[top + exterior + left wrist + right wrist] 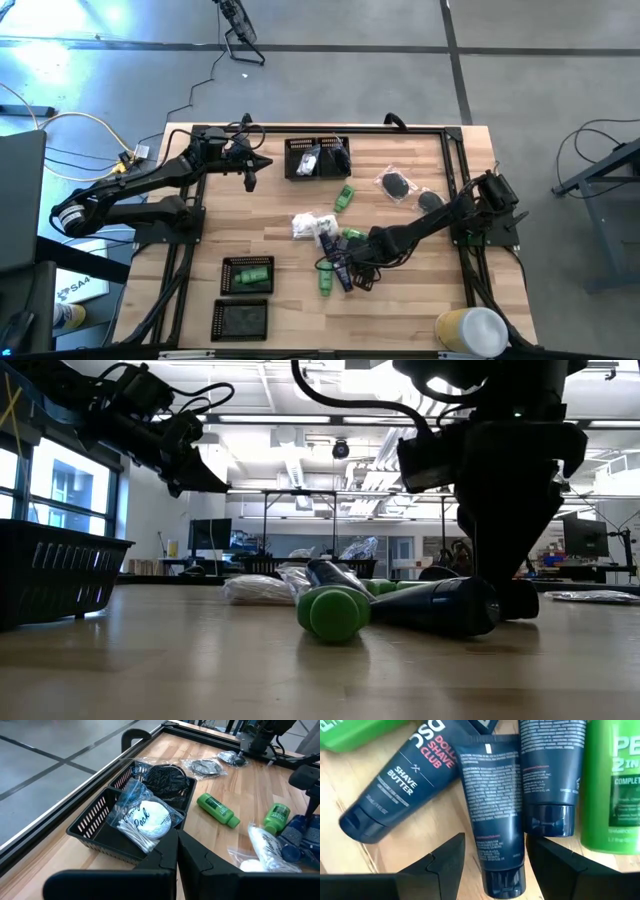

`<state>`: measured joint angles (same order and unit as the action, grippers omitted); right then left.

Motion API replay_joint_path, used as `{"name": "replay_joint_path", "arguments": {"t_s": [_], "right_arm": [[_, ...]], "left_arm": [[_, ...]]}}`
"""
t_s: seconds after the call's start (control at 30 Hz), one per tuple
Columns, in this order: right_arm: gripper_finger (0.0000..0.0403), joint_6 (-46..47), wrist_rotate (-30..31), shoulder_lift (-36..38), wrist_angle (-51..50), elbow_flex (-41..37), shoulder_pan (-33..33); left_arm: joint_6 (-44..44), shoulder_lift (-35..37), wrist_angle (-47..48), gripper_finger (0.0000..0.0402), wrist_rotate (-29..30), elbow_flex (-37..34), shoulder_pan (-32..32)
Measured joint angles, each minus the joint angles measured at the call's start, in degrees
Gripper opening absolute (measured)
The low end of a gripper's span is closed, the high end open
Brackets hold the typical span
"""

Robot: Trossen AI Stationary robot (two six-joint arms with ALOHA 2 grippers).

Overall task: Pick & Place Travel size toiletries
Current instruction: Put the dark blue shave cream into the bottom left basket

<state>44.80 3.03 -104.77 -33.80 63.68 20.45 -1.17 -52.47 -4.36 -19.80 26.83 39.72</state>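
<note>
Your right gripper (492, 852) sits low over the central pile, fingers spread either side of one navy tube (492, 805) lying on the wood, not yet pinching it. Two more navy tubes (400, 780) flank it, three in that wrist view, with a green tube (612, 785) alongside. From above you can count four green tubes: two by the pile, one (343, 197) nearer the far trays, one in a near tray (247, 274). Four black mesh trays stand on your table. Two clear bags of dark round pieces (397, 184) lie far right. Your left gripper (250, 172), pressed together and empty, hovers beside the far trays (92, 822).
</note>
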Motion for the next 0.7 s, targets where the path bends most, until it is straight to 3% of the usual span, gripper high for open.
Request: {"name": "replay_joint_path", "arguments": {"t_s": [0.7], "right_arm": [[0.0204, -0.1, -1.6, 0.0, 0.2, 0.0, 0.1]], "left_arm": [[0.0, 0.0, 0.0, 0.0, 0.0, 0.0, 0.0]]}}
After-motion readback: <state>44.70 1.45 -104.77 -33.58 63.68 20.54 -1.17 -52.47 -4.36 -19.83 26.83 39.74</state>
